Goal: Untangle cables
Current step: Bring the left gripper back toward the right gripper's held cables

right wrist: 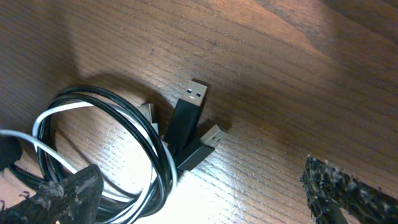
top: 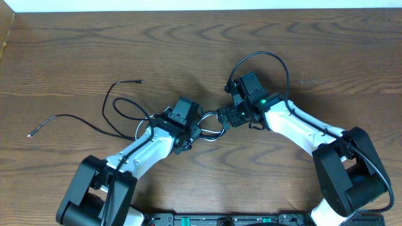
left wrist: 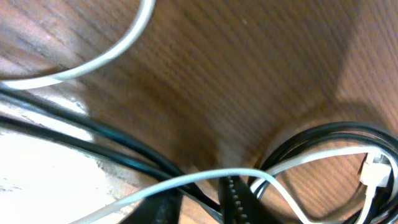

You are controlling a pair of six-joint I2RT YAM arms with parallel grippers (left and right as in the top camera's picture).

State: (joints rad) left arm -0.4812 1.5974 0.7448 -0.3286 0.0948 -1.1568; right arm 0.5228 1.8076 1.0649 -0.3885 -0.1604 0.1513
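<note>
Cables (right wrist: 163, 163) on wood table (top: 314, 50); R end effector (right wrist: 199, 177) wide open, empty; L end effector (top: 196, 133) unclear.

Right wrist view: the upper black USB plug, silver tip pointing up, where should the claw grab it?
Probably the black moulded plug body, just behind its silver metal tip. Come straight down, closing across its long sides: it lies flat on the wooden table, that end clear of the black and white cable coil.

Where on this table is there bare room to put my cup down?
The wide strip of table along the far edge is bare. Crowded: the centre, where the cables bunch between the left gripper and right gripper, and the left side, where black cords sprawl.
</note>
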